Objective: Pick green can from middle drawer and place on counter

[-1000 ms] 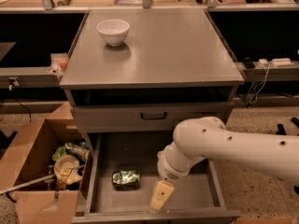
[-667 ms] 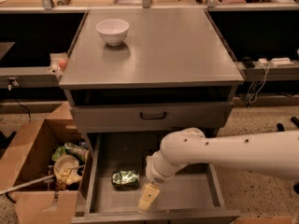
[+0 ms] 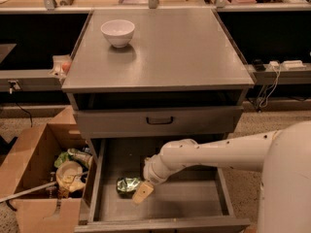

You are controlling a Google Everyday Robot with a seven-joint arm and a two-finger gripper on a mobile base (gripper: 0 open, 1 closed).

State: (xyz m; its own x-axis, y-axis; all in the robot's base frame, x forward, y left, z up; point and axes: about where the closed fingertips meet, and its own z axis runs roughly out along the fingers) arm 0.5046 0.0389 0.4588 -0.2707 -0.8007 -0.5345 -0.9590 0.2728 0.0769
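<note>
Arm (image 3: 218, 152) stretched low; jaws (in middle drawer (image 3: 194, 200)) beside green can (image 3: 126, 184).

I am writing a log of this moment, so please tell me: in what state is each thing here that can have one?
middle drawer: pulled open.
drawer with black handle: shut.
green can: resting on the middle drawer's floor.
gripper: down inside the middle drawer, right beside the green can; contact unclear.
white bowl: upright on the counter.
cardboard box: open, holding clutter.
</note>
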